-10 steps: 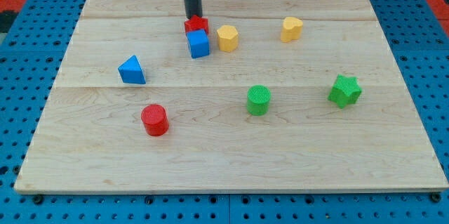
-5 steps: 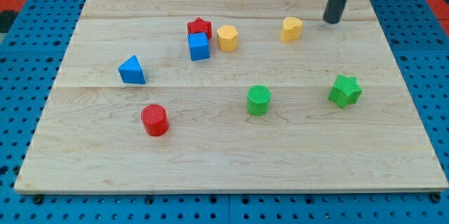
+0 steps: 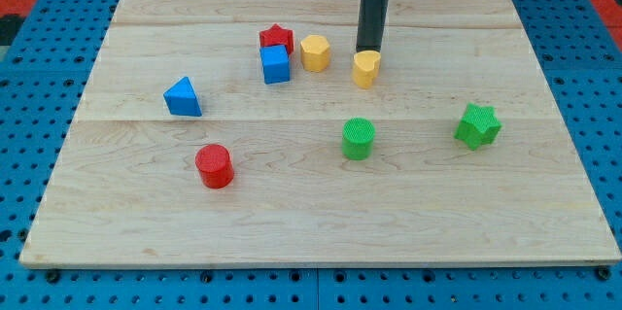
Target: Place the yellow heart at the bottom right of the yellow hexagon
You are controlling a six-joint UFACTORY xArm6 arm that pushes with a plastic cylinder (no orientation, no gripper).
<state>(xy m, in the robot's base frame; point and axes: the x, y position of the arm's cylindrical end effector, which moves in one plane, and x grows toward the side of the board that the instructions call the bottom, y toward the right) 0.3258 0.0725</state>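
Observation:
The yellow heart (image 3: pixel 365 69) lies on the wooden board (image 3: pixel 321 213), to the right of and slightly below the yellow hexagon (image 3: pixel 315 52), with a small gap between them. My tip (image 3: pixel 367 51) stands right at the heart's top edge, touching or nearly touching it. The dark rod rises from there to the view's top.
A red star (image 3: pixel 276 37) and a blue cube (image 3: pixel 276 63) sit just left of the hexagon. A blue triangle (image 3: pixel 182 97) is at the left, a red cylinder (image 3: pixel 214 165) lower left, a green cylinder (image 3: pixel 359 138) below the heart, a green star (image 3: pixel 477 125) at the right.
The rod moved from the red star to the board's upper right, then back left to the heart. The heart has slid left and down, closer to the hexagon.

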